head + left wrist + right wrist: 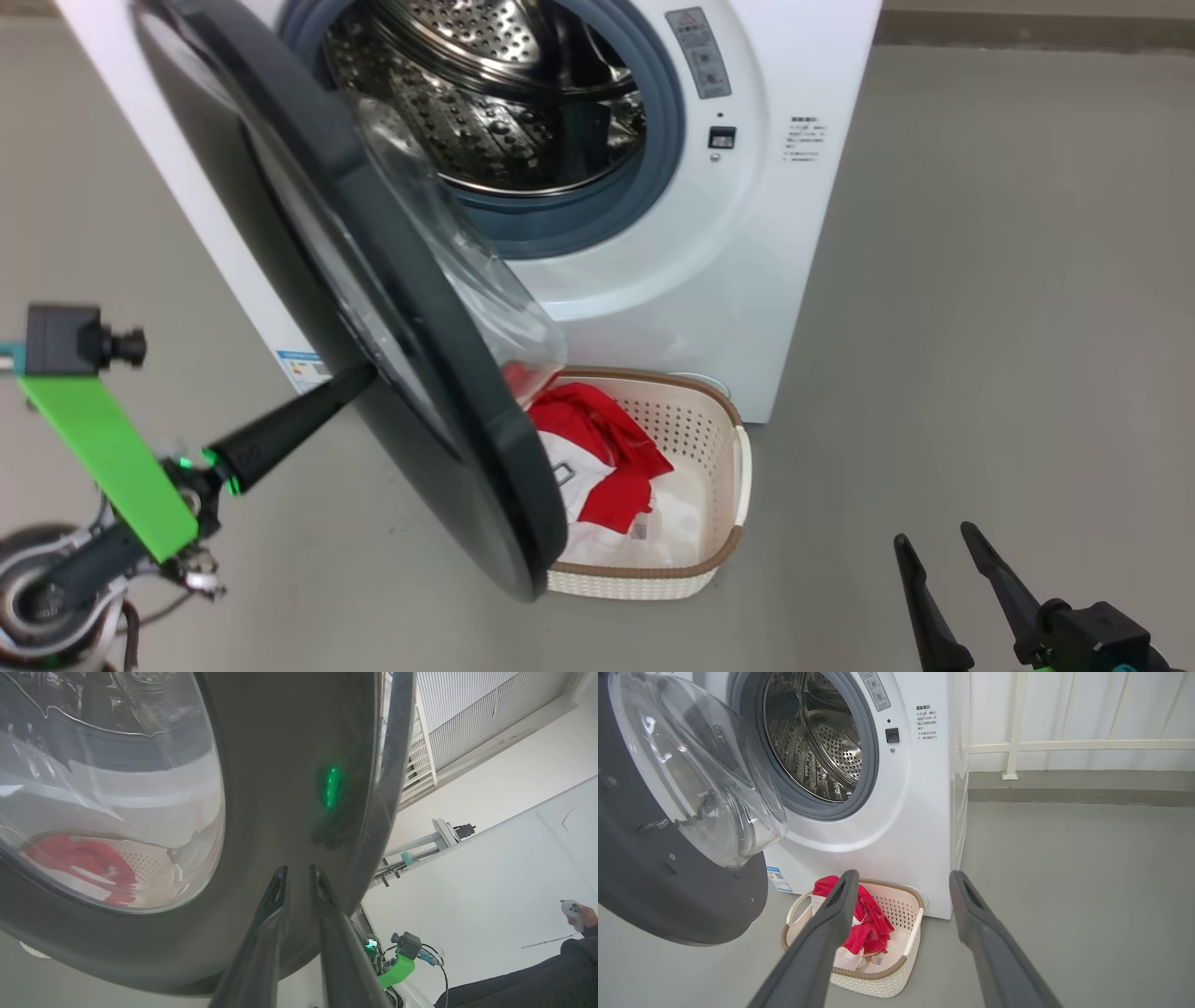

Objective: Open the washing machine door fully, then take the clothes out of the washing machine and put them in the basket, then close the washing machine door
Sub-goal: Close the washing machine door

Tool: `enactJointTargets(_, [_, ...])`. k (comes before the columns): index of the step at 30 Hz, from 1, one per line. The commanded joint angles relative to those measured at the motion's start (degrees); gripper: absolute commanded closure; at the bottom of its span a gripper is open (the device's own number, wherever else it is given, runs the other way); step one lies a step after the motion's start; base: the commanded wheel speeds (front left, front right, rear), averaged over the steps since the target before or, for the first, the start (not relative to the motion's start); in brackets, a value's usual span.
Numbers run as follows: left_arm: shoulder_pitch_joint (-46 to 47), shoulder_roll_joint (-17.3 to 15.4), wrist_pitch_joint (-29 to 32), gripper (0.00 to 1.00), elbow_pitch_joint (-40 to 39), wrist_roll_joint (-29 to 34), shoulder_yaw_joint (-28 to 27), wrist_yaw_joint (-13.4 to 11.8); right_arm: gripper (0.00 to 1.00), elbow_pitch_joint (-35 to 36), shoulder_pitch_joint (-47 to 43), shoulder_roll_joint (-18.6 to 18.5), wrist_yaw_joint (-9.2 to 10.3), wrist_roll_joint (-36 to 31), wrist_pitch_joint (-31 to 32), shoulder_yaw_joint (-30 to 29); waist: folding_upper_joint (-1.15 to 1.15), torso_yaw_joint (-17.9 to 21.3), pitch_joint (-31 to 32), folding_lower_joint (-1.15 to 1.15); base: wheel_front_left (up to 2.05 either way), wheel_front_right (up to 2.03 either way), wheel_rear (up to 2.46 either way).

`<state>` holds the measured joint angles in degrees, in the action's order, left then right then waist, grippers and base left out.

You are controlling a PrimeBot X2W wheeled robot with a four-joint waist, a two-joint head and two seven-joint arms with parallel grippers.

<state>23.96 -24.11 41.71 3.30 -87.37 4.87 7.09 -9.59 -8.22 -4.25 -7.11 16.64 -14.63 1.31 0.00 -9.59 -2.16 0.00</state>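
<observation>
The washing machine (747,280) stands with its door (467,439) swung partway out to the left; its steel drum (485,93) looks bare. Red and white clothes (607,448) lie in the cream basket (711,399) on the floor below the opening, partly hidden by the door. My left gripper (300,871) rests its fingertips against the black outer rim of the door (280,788), jaws a narrow gap apart with nothing between them. Through the glass the clothes (88,858) show. My right gripper (934,534) hangs open at the lower right, away from the basket (878,975) and clothes (866,924).
Grey floor (980,327) spreads to the right of the machine. A white railing (1064,745) runs along the wall behind. A person's hand holding a controller (573,910) shows at the right of the left wrist view.
</observation>
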Motion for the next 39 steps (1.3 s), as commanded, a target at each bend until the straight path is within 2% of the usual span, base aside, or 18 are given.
enactJointTargets(1, [0.12, -2.57, -0.75, 0.76, -0.89, -0.12, -3.05, 0.4, 0.0, 1.09, 1.83, -0.78, -0.37, 0.21, -0.37, 1.64, 0.0, -0.93, 0.65, 0.0, 0.0, 0.0, 0.0])
enactJointTargets(3, [-1.7, -2.4, -1.91, 0.66, -0.73, -0.22, -3.49, 0.4, 0.0, 1.02, 1.8, -0.81, -0.37, 0.26, -0.37, 1.99, 0.0, -1.63, 1.06, 0.0, 0.0, 0.0, 0.0])
enactJointTargets(5, [-3.61, -2.27, -3.3, 0.51, -0.63, -0.11, -3.99, 0.4, 0.0, 0.91, 1.8, -0.9, -0.37, 0.37, -0.37, 2.25, 0.0, -2.26, 1.41, 0.0, 0.0, 0.0, 0.0])
enactJointTargets(6, [-4.56, -2.12, -4.07, 0.32, -0.47, -0.12, -4.29, 0.4, 0.0, 0.84, 1.8, -0.95, -0.37, 0.44, -0.37, 2.31, 0.0, -2.55, 1.58, 0.0, 0.0, 0.0, 0.0])
enactJointTargets(8, [-6.44, -2.02, -5.8, 0.03, -0.14, 0.32, -4.84, 0.4, 0.0, 0.77, 1.83, -1.0, -0.37, 0.51, -0.37, 2.51, 0.0, -3.04, 1.84, 0.0, 0.0, 0.0, 0.0])
enactJointTargets(9, [-7.49, -1.82, -6.8, 0.0, 0.06, 0.48, -5.12, 0.4, 0.0, 0.71, 1.84, -1.03, -0.37, 0.54, -0.37, 2.64, 0.0, -3.23, 1.96, 0.0, 0.0, 0.0, 0.0])
enactJointTargets(14, [-12.66, -0.92, -11.94, 0.0, 0.74, 1.45, -6.13, 0.4, 0.0, 0.56, 1.81, -1.12, -0.37, 0.74, -0.37, 2.88, 0.0, -4.0, 2.4, 0.0, 0.0, 0.0, 0.0])
enactJointTargets(15, [-14.67, -0.45, -14.66, 0.0, 1.36, 2.33, -6.3, 0.4, 0.0, 0.54, 1.72, -1.12, -0.37, 0.8, -0.37, 2.91, 0.0, -4.19, 2.56, 0.0, 0.0, 0.0, 0.0])
enactJointTargets(24, [-21.57, 1.66, -24.59, 0.0, 3.4, 4.03, -4.92, 0.4, 0.0, 0.54, 1.57, -1.06, -0.37, 0.92, -0.37, 3.03, 0.0, -4.38, 2.52, 0.0, 0.0, 0.0, 0.0])
enactJointTargets(29, [-24.57, 2.17, -32.1, 0.0, 5.09, 6.69, -2.04, 0.4, 0.0, 0.45, 1.82, -1.1, -0.37, 0.91, -0.37, 2.94, 0.0, -4.21, 2.37, 0.0, 0.0, 0.0, 0.0])
enactJointTargets(35, [-26.41, 2.85, -39.79, 0.0, 7.05, 6.5, 2.3, 0.4, 0.0, 0.29, 1.8, -1.14, -0.37, 0.92, -0.37, 2.81, 0.0, -4.07, 2.35, 0.0, 0.0, 0.0, 0.0])
enactJointTargets(39, [-27.12, 1.9, -45.06, 0.0, 8.19, 7.83, 5.52, 0.4, 0.0, 0.16, 1.84, -1.16, -0.37, 0.91, -0.37, 2.77, 0.0, -3.92, 2.36, 0.0, 0.0, 0.0, 0.0])
